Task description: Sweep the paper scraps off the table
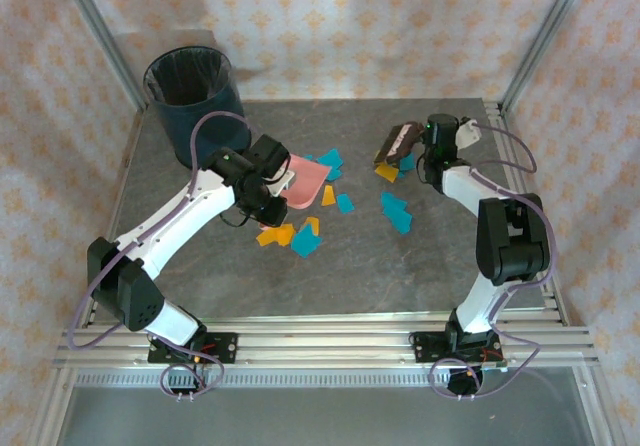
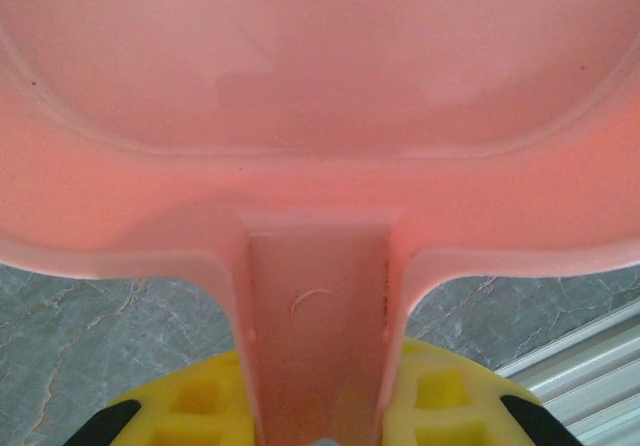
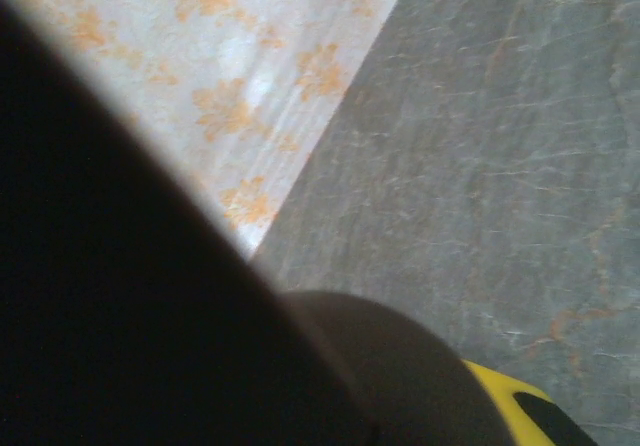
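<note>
Worktop [image 1: 420, 276] strewn with paper scraps [image 1: 397, 212]; left tool [image 1: 274, 184] clamps dustpan [image 1: 308, 181], right tool [image 1: 420, 148] clamps brush [image 1: 397, 143], and a hard sweep could scatter them.

About twelve paper scraps [image 1: 396, 212], one dustpan [image 1: 310, 178], one brush [image 1: 397, 144], one bin [image 1: 200, 118]

The bin [image 1: 190, 96] stands in the far left corner of the surface [image 1: 420, 276]. Right of it and nearer, toward the middle, is the dustpan [image 1: 308, 181], its handle in the left hand [image 1: 283, 181] on its left side, and the paper scraps [image 1: 396, 211] are strewn along the dustpan's right and near edges and farther out to its right. The brush [image 1: 397, 142], in the right hand [image 1: 425, 148], is behind the rightmost scraps, toward the far right of the surface.
</note>
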Robot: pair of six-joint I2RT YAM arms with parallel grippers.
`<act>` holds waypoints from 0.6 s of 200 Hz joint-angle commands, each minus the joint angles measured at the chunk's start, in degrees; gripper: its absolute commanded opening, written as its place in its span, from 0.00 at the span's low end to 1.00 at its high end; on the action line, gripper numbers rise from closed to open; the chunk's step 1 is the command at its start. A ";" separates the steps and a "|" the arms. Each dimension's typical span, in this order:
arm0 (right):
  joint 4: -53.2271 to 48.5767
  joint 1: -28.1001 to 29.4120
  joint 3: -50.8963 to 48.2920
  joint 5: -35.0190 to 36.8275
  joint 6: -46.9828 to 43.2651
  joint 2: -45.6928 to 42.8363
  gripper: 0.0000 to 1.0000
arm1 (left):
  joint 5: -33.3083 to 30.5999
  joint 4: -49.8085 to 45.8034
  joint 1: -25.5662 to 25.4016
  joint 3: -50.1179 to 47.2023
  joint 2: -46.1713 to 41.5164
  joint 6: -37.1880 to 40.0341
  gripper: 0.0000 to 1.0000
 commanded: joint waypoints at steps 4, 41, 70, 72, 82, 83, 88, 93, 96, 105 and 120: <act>-4.80 -0.22 1.54 5.69 2.47 -0.68 0.00 | -1.32 -1.61 -0.23 1.01 -0.41 1.01 0.00; -9.61 -0.24 0.08 6.75 2.08 -2.58 0.00 | -1.07 -1.66 -0.39 0.86 -0.49 1.09 0.00; -11.19 -0.21 -3.66 8.04 0.52 -6.72 0.00 | -0.95 -1.48 -0.47 0.40 -0.67 1.11 0.00; -11.26 -0.21 -3.91 8.01 0.38 -7.11 0.00 | -0.97 -1.48 -0.45 0.38 -0.67 1.05 0.00; -12.44 -0.23 -5.02 8.24 -0.21 -8.63 0.00 | -0.86 -1.45 -0.50 0.25 -0.72 1.07 0.00; -12.55 -0.22 -5.18 8.29 -0.28 -8.77 0.00 | -0.88 -1.42 -0.53 0.23 -0.65 1.07 0.00; -13.18 -0.24 -5.78 8.28 -0.54 -9.60 0.00 | -0.86 -1.39 -0.52 0.22 -0.67 1.06 0.00; -13.70 -0.22 -6.35 8.31 -0.77 -10.42 0.00 | -0.88 -1.38 -0.55 0.18 -0.61 1.15 0.00; -14.07 -0.21 -6.66 8.40 -0.91 -10.95 0.00 | -0.78 -1.44 -0.57 0.15 -0.59 1.15 0.00; -15.28 -0.21 -7.79 8.55 -1.10 -12.43 0.00 | -0.71 -1.50 -0.61 0.22 -0.45 1.27 0.00; -17.03 -0.21 -9.54 8.33 -1.16 -14.71 0.00 | -0.67 -1.57 -0.87 0.38 -0.23 1.39 0.00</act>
